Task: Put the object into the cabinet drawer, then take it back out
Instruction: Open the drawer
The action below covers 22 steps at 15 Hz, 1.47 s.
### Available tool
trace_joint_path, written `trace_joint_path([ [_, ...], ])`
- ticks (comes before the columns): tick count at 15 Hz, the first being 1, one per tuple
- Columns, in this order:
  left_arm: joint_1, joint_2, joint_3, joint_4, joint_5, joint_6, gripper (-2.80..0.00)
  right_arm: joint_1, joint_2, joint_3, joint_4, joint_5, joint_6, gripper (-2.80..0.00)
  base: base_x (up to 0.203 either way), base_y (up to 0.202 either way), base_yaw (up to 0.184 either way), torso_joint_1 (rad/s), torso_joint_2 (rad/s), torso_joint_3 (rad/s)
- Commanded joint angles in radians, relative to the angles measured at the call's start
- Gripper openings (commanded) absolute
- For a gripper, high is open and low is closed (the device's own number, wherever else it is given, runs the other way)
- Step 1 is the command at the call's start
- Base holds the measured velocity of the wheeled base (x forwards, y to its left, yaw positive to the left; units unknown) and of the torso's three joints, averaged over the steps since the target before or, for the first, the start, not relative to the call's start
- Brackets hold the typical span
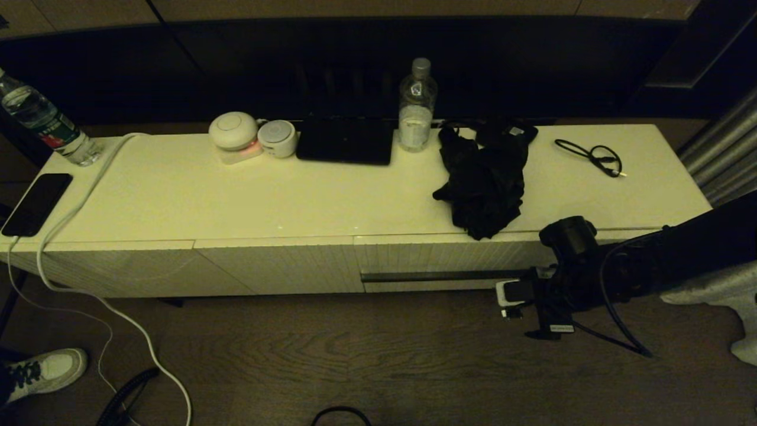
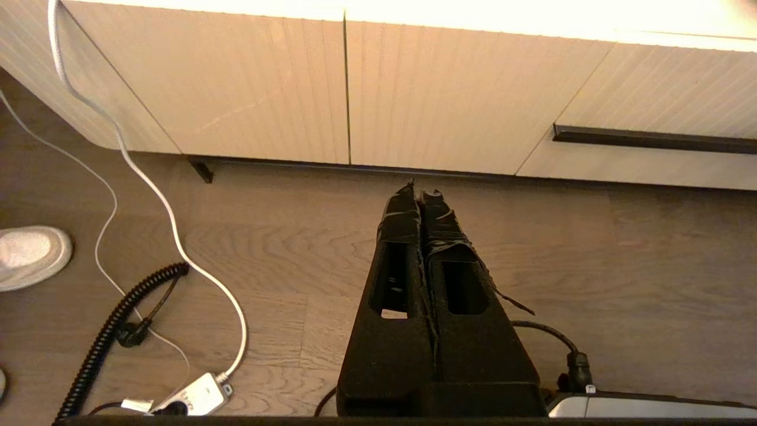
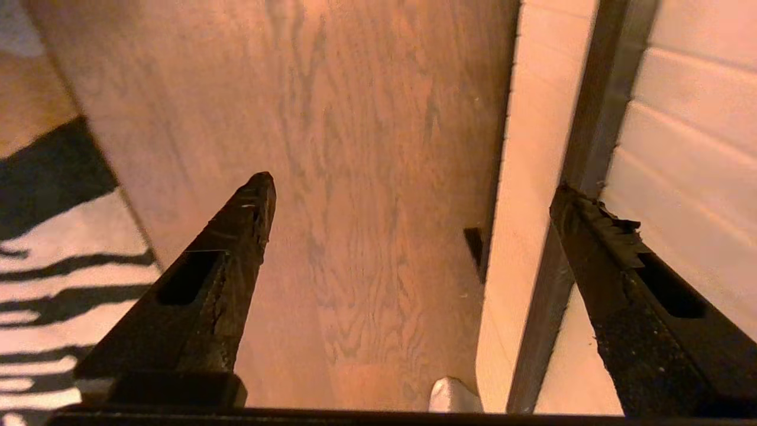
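The black fabric garment [image 1: 484,180] lies bundled on the cabinet top, its lower end hanging slightly over the front edge. Below it the cream ribbed cabinet drawer [image 1: 449,259] is closed, and its dark handle slot [image 1: 440,276] runs along the front. My right arm [image 1: 571,278] reaches in at the slot's right end. The right gripper [image 3: 414,192] is open with nothing between the fingers; one fingertip [image 3: 571,204] lies against the handle slot [image 3: 597,118], the other hangs over the floor. My left gripper [image 2: 420,194] is shut and empty, high over the floor in front of the cabinet.
On the top stand a water bottle [image 1: 417,106], a flat black pad [image 1: 346,142], two white round devices [image 1: 251,136], a looped black cable [image 1: 594,157], another bottle [image 1: 44,121] and a phone [image 1: 36,204]. White cables [image 2: 171,219], a coiled black cord [image 2: 112,331] and a shoe [image 1: 44,370] lie on the floor.
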Motion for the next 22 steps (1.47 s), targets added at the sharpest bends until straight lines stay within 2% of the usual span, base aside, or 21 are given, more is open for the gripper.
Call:
trace_joint_path([
  [1, 0.001, -0.002, 0.000, 0.000, 0.000, -0.001, -2.80, 0.000, 0.038, -0.024, -0.006, 0.000, -0.002, 0.00, 0.000, 0.000, 0.000, 0.000, 0.00, 0.000],
  [22, 0.001, -0.002, 0.000, 0.000, 0.000, -0.001, -2.80, -0.026, 0.212, -0.204, -0.061, -0.006, 0.014, 0.00, 0.000, 0.000, 0.000, 0.000, 0.00, 0.000],
])
